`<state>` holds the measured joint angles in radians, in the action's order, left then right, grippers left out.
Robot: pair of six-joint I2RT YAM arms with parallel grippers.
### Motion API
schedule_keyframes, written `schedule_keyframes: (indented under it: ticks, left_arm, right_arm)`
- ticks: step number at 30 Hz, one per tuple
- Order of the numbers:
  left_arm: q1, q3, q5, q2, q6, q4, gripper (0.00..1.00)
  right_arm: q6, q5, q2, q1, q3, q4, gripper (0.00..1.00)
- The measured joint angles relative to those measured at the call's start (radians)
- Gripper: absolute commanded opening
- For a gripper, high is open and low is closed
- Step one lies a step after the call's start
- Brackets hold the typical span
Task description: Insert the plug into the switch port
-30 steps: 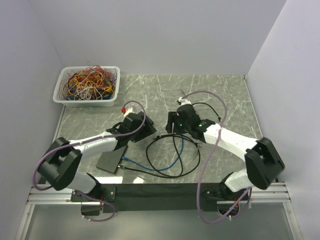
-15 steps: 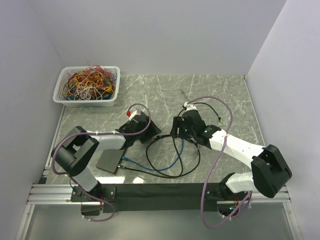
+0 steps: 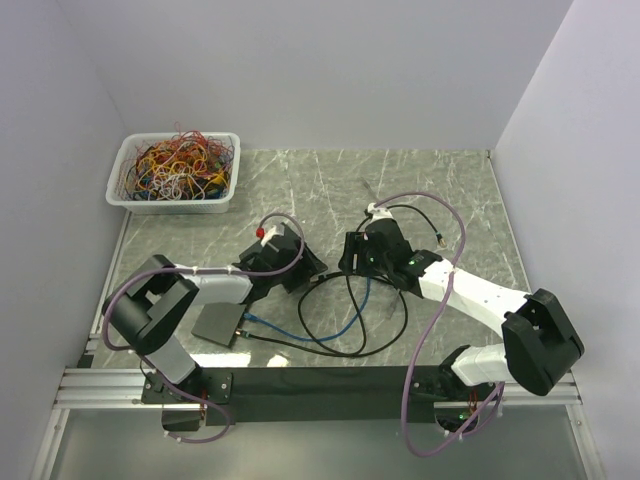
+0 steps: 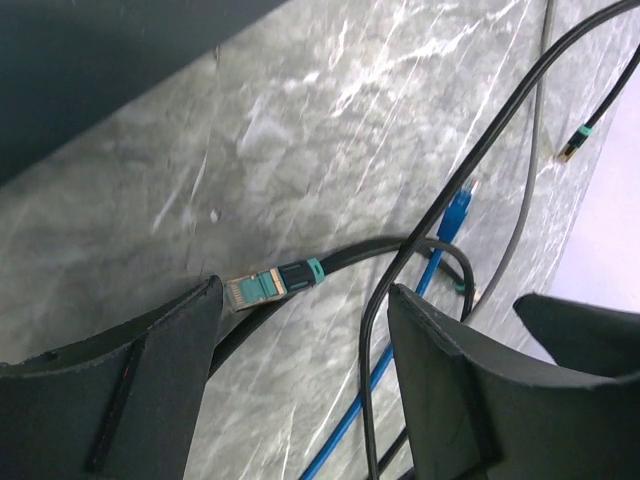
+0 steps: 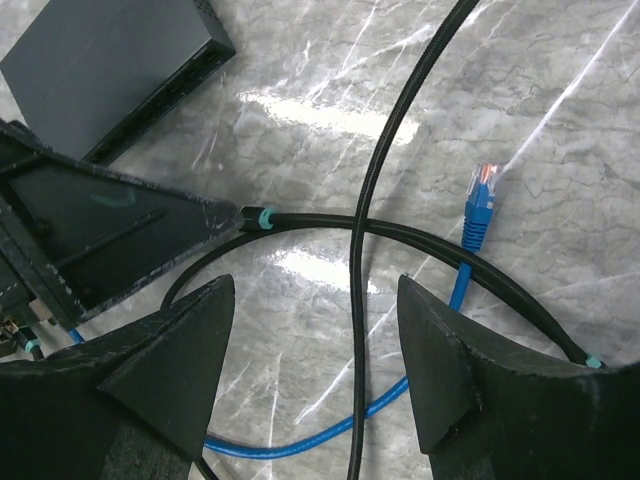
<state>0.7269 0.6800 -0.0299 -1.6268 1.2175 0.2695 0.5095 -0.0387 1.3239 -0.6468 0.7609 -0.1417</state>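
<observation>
Trouble would start right at the left pincer. The plug, clear-bodied with a teal collar on a black cable, lies flat on the worktop, tight against one finger rather than centred in the gap. If the pincer closes from here, I judge that finger could nudge the plug sideways or catch only the collar. A second black loop also crosses the gap by the other finger and could get pinched along with it.

That pincer is spread wide and holds nothing. I cannot tell whether the finger actually touches the plug.

The right pincer, just beside it towards the middle of the worktop, is just as wide and also empty. A black cable runs up between its fingers, apparently without touching either.

Further out, a blue cable and its blue plug thread through the same black loops, so lifting one lead may drag the others.

The switch lies flat near the front left of the worktop, close to the left pincer but apart from the plug. It looks light, so I think pushing a plug into it could slide it away unless something steadies it.

A basket of wires stands at the far left corner, well clear.
</observation>
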Motion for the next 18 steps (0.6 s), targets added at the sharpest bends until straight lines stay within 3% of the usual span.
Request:
schedule_keyframes:
  ticks: [9, 18]
  left_arm:
    - [0.006, -0.056, 0.002, 0.074, 0.019, -0.046, 0.74]
    - [0.008, -0.069, 0.01, 0.051, 0.04, 0.019, 0.73]
  right_arm:
    - [0.001, 0.035, 0.022, 0.003, 0.0, 0.027, 0.73]
    - [0.004, 0.112, 0.142, 0.004, 0.0, 0.072, 0.72]
